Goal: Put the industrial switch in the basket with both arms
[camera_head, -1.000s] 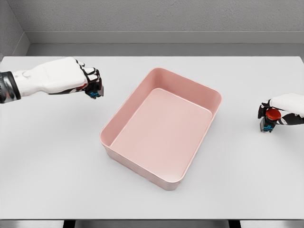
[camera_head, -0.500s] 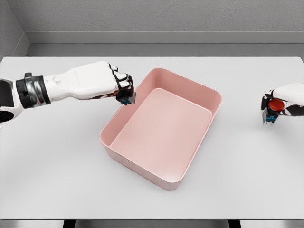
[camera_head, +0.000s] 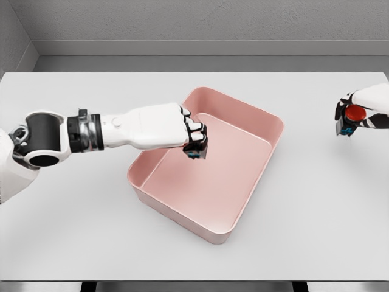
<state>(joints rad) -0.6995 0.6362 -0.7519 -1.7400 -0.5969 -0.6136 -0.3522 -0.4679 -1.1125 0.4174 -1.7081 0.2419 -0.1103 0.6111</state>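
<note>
Red-capped switch [camera_head: 351,117] sits gripped in right robot hand [camera_head: 360,112].

White table [camera_head: 73,243], grey textured wall [camera_head: 200,18] behind; soft even light

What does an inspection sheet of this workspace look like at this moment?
Surface: white table, basket on it.
Job's things: pink basket, nothing seen lying in it; one switch in the left hand, above the basket; red-button switch in the right hand, off to the basket's right.
Clutter: nothing seen.
Grippers: left hand shut on its switch; right hand shut on the other.
Cables: nothing seen.
Surroundings: grey wall behind.
</note>
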